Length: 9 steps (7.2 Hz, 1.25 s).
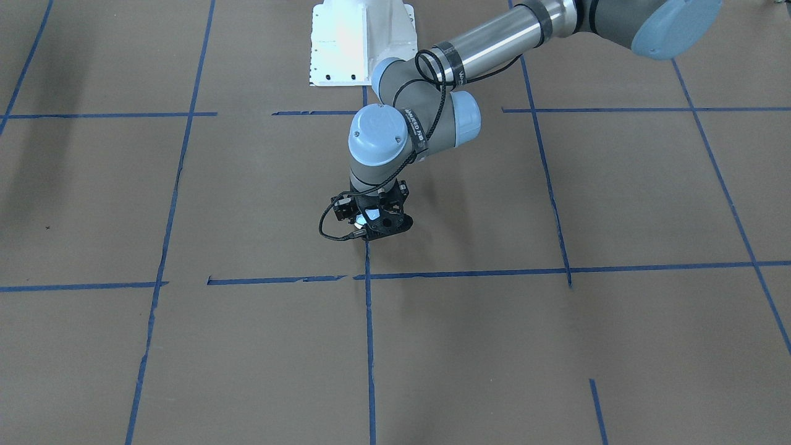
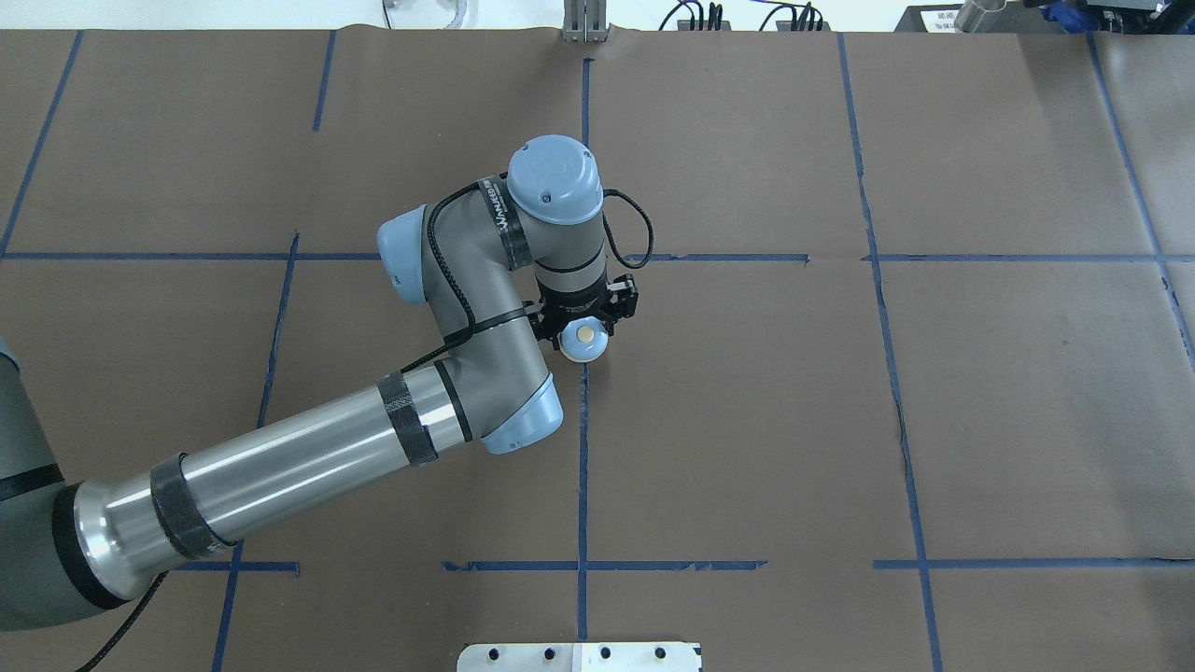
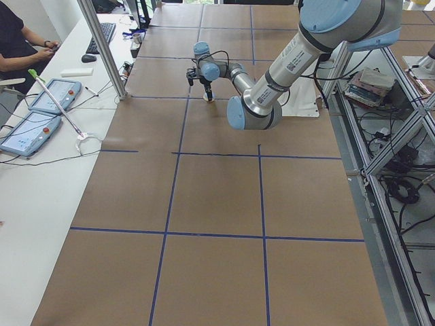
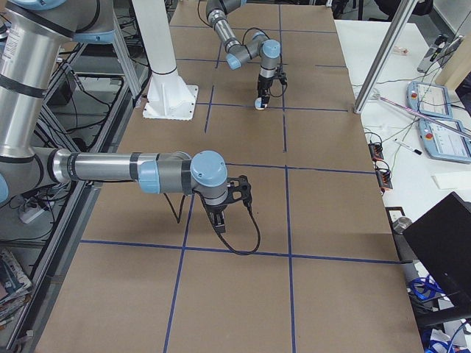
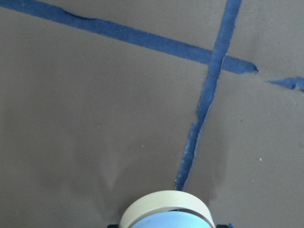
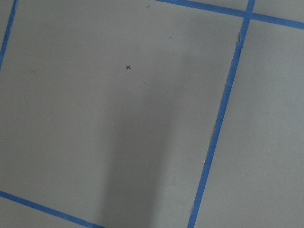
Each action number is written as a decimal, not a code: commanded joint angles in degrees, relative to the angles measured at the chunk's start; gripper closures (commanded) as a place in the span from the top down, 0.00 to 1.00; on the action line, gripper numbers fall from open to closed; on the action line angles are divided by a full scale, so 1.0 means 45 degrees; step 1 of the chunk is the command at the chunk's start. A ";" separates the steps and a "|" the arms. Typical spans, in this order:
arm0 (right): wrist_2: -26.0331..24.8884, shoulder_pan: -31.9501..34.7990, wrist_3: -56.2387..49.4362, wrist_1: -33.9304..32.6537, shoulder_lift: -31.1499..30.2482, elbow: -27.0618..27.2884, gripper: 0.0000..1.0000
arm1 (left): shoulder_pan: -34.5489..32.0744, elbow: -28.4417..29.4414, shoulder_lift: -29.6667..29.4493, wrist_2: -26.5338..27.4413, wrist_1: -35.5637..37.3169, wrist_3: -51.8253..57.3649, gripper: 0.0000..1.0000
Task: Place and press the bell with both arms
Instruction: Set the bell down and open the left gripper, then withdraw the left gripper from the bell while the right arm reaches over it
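The bell point(image 2: 584, 339) has a light blue dome and a cream button. It sits between the fingers of my left gripper point(image 2: 583, 329), low over the brown table near a blue tape crossing at mid-table. The left gripper points down and is opening around the bell. In the left wrist view the bell's cream ring point(image 5: 165, 208) shows at the bottom edge, close above the paper. In the front view the left gripper point(image 1: 371, 224) hides most of the bell. My right gripper point(image 4: 220, 223) shows only in the exterior right view, well above the table; I cannot tell whether it is open or shut.
The brown paper table point(image 2: 980, 401) carries a blue tape grid. The white pedestal base point(image 1: 352, 43) stands at the robot's side. In the exterior left view a metal post point(image 3: 109, 61), tablets point(image 3: 30, 129) and an operator point(image 3: 17, 41) are at the side bench.
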 commanded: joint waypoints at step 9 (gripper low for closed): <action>-0.0717 -0.5006 1.0934 0.0000 0.6469 0.0175 1.00 | -0.1865 -0.8371 0.5708 0.0040 0.1425 0.1208 1.00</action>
